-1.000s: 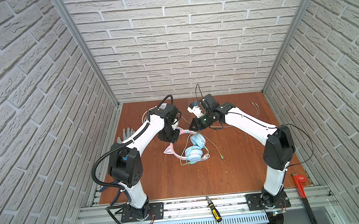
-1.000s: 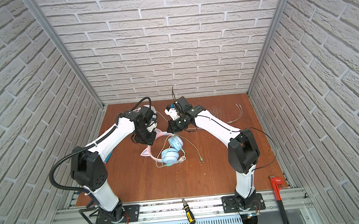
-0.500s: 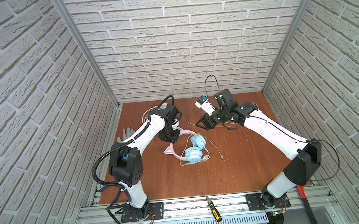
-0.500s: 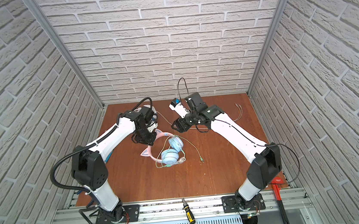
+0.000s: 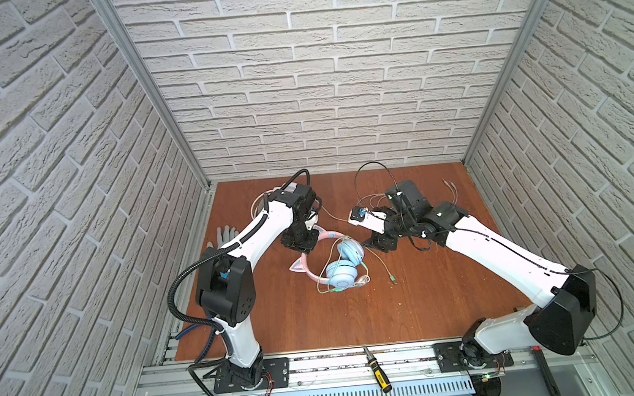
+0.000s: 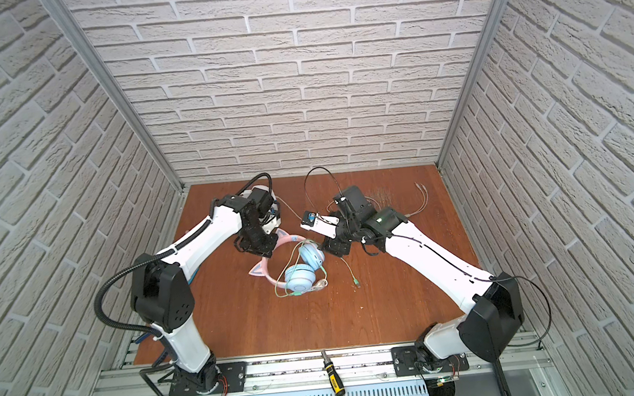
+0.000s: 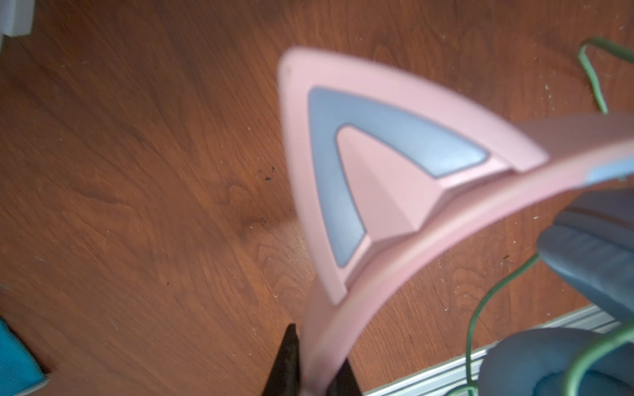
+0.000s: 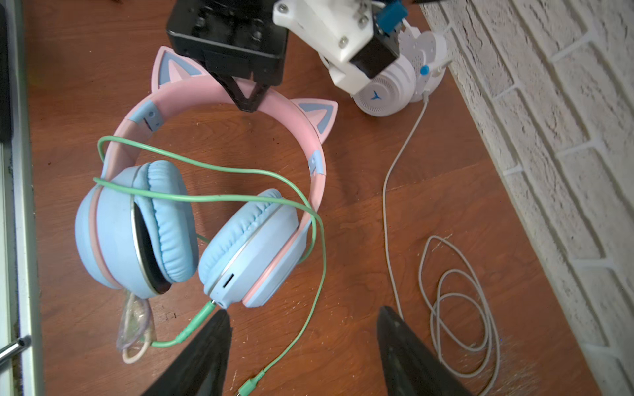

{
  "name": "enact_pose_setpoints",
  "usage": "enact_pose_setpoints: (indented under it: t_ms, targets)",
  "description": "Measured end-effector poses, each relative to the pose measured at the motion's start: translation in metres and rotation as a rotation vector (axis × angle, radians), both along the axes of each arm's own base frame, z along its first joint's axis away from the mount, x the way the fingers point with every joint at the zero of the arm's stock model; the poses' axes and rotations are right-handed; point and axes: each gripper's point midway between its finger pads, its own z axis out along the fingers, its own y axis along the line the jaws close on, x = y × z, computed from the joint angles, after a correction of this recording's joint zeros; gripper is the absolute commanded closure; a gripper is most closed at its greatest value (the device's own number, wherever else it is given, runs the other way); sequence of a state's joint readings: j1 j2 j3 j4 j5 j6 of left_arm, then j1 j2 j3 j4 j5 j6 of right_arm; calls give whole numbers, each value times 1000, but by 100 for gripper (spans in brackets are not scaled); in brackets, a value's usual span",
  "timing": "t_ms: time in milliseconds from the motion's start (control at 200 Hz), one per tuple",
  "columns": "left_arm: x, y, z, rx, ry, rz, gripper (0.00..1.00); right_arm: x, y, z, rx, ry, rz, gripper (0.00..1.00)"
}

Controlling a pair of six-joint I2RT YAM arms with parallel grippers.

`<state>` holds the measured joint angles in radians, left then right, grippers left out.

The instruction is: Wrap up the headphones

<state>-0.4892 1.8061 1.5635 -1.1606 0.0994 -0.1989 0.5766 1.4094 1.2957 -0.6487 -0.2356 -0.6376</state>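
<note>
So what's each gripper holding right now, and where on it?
Left gripper is shut on the cat-ear headphones, pinching the middle of the pink headband. Right gripper is open, holding nothing.

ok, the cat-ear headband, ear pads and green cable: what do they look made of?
Headband: hard pink plastic, matte, moulded edges on the ears.
Ear pads: soft light-blue leatherette over padding, probably; wrinkled, faint sheen.
Green cable: rubbery plastic jacket, smooth, bends in loose loops.

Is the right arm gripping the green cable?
No, the right fingers stand wide open, and the green cable lies loose around the headphones.
</note>
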Motion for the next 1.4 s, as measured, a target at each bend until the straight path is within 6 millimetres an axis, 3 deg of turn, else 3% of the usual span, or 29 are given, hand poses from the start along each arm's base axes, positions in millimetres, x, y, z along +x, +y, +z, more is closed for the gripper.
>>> enact_pose_setpoints:
  t_ms: [360,660,915,1100,1255,1400]
  targets:
    - [2,1,6,4,-9,-4,100,16,34,-32,-51,-33,137,35]
    - [1,0,8,14,-2,-13,100,21,49,-24,-16,-72,201,40]
    - [1,-2,6,30,5,-28,100,23,59,-36,-16,-50,245,45]
    - [-1,-1,6,38,10,-31,100,20,63,-41,-5,-31,267,61]
    - [-1,0,6,48,9,-33,100,21,67,-54,-5,0,279,63]
    - [-2,0,6,56,7,-37,100,23,70,-56,1,1,281,82]
